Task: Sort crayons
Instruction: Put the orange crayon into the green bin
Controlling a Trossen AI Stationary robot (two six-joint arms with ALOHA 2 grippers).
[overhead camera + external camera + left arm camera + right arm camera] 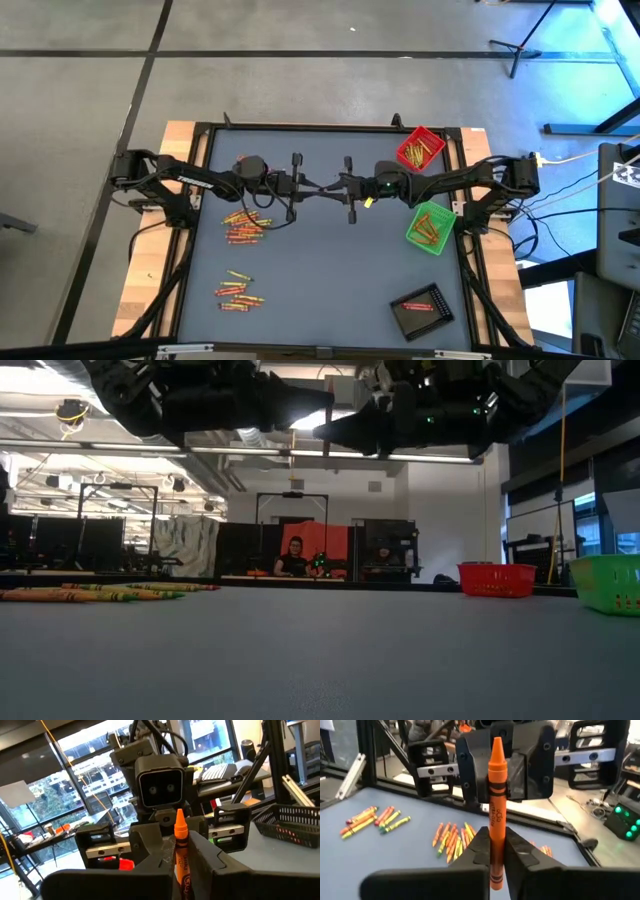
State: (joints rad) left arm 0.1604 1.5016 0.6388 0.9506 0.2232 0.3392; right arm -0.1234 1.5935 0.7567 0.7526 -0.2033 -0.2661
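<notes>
Both tools, left [318, 186] and right [331, 185], pinch 1 orange crayon [496, 810] mid-air above the table [330, 270].

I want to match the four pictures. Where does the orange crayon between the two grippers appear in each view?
High view: too small to make out where the grippers meet, mid-table.
Low view: upright at top centre, between the gripper tips.
Left wrist view: orange crayon upright between the left gripper fingers.
Right wrist view: upright at centre, in the right gripper.
Shared landmark: loose crayons.
</notes>
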